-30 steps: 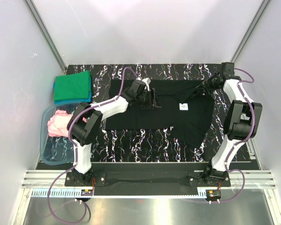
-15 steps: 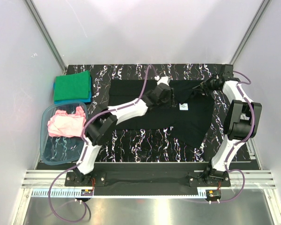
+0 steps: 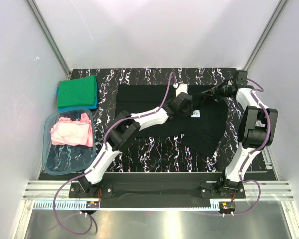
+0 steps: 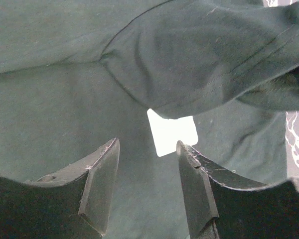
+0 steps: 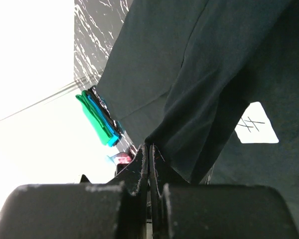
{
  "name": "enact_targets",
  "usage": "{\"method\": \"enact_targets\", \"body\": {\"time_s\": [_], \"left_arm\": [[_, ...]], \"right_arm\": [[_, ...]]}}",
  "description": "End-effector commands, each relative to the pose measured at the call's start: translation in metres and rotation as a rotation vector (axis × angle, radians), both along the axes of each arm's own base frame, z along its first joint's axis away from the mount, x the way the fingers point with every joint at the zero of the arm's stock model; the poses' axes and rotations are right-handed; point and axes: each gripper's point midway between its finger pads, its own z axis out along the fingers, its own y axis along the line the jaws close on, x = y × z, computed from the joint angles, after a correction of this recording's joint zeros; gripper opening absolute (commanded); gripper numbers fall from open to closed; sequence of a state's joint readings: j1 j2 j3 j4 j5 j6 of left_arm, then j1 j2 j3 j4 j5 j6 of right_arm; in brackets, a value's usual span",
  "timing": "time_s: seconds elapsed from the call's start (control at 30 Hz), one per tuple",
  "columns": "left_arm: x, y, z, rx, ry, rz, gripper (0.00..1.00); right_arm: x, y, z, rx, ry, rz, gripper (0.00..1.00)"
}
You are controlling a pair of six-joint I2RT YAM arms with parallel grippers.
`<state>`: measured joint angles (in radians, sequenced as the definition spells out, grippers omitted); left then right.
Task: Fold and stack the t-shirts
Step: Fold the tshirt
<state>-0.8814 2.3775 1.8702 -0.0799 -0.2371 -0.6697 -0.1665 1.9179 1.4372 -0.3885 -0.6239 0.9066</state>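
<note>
The black t-shirt (image 3: 154,112) lies spread across the middle of the table, its white neck label (image 3: 196,114) at centre right. My left gripper (image 3: 189,109) hovers open just above it, jaws either side of the label (image 4: 172,132) and empty (image 4: 147,145). My right gripper (image 3: 218,92) is shut on a raised fold of the black shirt (image 5: 199,99) at its far right edge (image 5: 148,147). The green t-shirt (image 3: 77,91) lies folded on the blue one (image 3: 78,106) at the far left. The pink t-shirt (image 3: 71,131) lies crumpled in the tub.
The clear blue-tinted tub (image 3: 65,162) stands at the left front. White walls and metal posts close in the table on three sides. The green and blue stack also shows in the right wrist view (image 5: 97,119).
My left arm has swung right across the black shirt, from its middle to the neck label. My right gripper has drawn the held cloth edge slightly to the left.
</note>
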Motion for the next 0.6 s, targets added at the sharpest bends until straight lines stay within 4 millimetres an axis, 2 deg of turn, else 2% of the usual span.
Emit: {"method": "enact_targets", "body": {"time_s": [0.0, 0.2, 0.27, 0.3, 0.5, 0.57], "left_arm": [[0.022, -0.019, 0.040, -0.063, -0.105, 0.035, 0.55], [0.020, -0.032, 0.036, -0.080, -0.127, 0.006, 0.57], [0.022, -0.032, 0.034, -0.086, -0.116, 0.023, 0.57], [0.021, -0.030, 0.026, -0.067, -0.099, 0.034, 0.57], [0.024, -0.037, 0.023, -0.081, -0.101, 0.030, 0.58], [0.025, -0.035, 0.015, -0.070, -0.079, 0.052, 0.58]], "right_arm": [[0.000, 0.008, 0.004, 0.056, -0.026, 0.021, 0.00], [0.000, 0.010, -0.001, 0.076, -0.019, 0.019, 0.00], [0.001, 0.011, 0.001, 0.080, -0.025, 0.021, 0.00], [0.001, 0.011, 0.001, 0.080, -0.026, 0.020, 0.00], [0.001, 0.011, 0.000, 0.085, -0.023, 0.023, 0.00], [0.001, 0.011, 0.001, 0.087, -0.025, 0.024, 0.00]]}}
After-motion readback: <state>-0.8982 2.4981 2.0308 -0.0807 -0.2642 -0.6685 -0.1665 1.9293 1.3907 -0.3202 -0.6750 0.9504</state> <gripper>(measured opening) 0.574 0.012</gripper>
